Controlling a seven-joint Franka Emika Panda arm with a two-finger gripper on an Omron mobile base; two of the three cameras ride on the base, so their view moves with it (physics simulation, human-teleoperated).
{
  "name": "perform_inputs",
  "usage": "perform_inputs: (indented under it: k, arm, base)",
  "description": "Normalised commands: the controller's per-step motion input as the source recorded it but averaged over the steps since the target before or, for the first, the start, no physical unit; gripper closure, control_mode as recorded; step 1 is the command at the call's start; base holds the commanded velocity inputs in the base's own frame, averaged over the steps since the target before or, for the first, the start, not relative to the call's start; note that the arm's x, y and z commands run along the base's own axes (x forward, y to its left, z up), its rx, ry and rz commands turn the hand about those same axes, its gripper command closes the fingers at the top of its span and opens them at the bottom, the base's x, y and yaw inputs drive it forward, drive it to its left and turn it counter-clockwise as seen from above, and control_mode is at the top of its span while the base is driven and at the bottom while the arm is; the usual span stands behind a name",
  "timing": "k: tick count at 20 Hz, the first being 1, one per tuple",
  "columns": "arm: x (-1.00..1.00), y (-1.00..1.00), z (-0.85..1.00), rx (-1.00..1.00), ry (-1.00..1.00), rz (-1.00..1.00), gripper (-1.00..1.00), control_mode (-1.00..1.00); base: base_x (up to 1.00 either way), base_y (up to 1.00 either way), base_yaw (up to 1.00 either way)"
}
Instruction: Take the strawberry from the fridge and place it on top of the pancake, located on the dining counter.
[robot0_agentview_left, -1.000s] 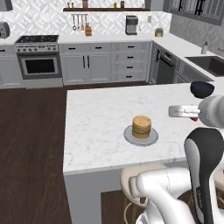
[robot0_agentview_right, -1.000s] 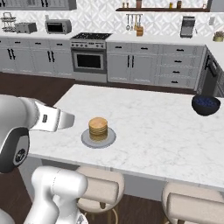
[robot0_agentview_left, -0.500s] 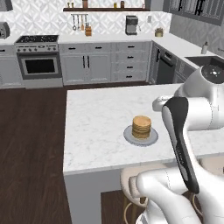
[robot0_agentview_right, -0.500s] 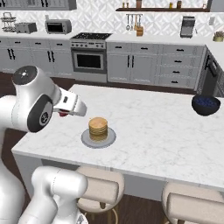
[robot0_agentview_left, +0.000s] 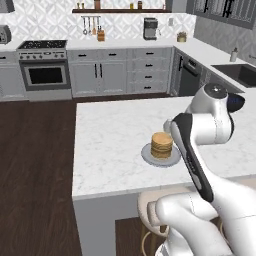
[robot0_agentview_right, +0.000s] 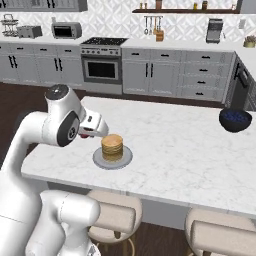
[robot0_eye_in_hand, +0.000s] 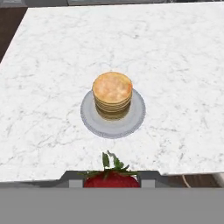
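strawberry (robot0_eye_in_hand: 112, 178) clamped in pincer (robot0_eye_in_hand: 112, 181), pancake (robot0_eye_in_hand: 113, 95) ahead.

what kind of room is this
A home kitchen, rendered in simulation: a stove with oven, grey cabinets along the walls, and a marble dining counter with stools tucked under it.

You have a dark blue bowl (robot0_agentview_right: 235, 120) well right of the plate. Along the far wall sit a steel oven (robot0_agentview_right: 102, 64), a microwave (robot0_agentview_right: 66, 30) and a coffee maker (robot0_agentview_left: 150, 28); two padded stools (robot0_agentview_right: 112, 216) stand below.
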Motion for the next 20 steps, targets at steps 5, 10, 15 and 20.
perform_inputs:
  k: [5,10,15,20]
  arm:
    - [0.78,-0.10,-0.28,0.00,0.12,0.01,1.00,-1.00]
    - [0.61,-0.10,-0.35,0.00,0.05,0.01,1.00,-1.00]
    - [0.61,0.00,-0.28,0.00,0.01,0.00,1.00,-1.00]
    - [0.48,0.00,-0.31,0.00,0.00,0.00,1.00,-1.00]
  base:
    - [0.00,0.00,0.00]
    - [0.00,0.00,0.00]
    - [0.00,0.00,0.00]
    - [0.00,0.00,0.00]
